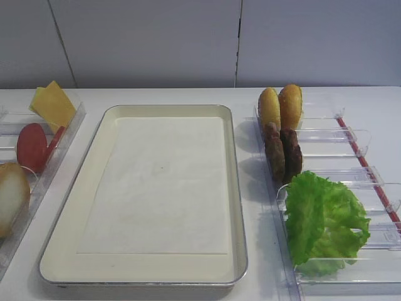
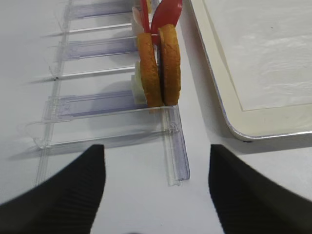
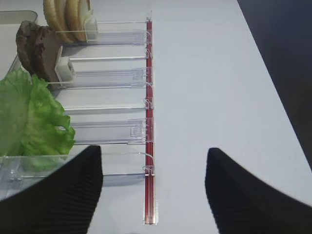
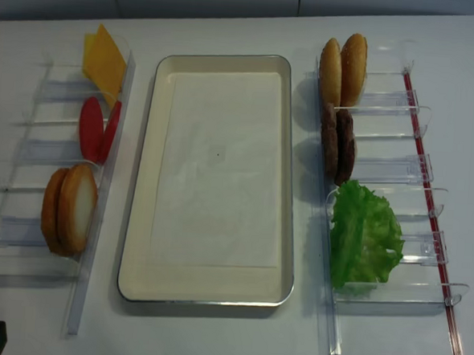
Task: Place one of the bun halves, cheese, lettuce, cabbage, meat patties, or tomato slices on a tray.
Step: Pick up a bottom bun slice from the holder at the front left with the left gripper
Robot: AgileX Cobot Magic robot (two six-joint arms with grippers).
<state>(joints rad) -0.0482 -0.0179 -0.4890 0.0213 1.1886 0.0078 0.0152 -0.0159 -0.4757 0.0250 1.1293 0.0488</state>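
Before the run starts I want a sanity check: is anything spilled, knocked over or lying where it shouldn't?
Nothing stands out. The tray holds only its paper liner, and the cheese, tomato slices, bun halves, meat patties and lettuce sit in their clear holders.

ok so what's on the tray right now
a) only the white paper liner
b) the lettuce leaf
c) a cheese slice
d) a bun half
a: the tray holds only its white paper liner; the lettuce, cheese and bun halves are all in the clear holders beside it.
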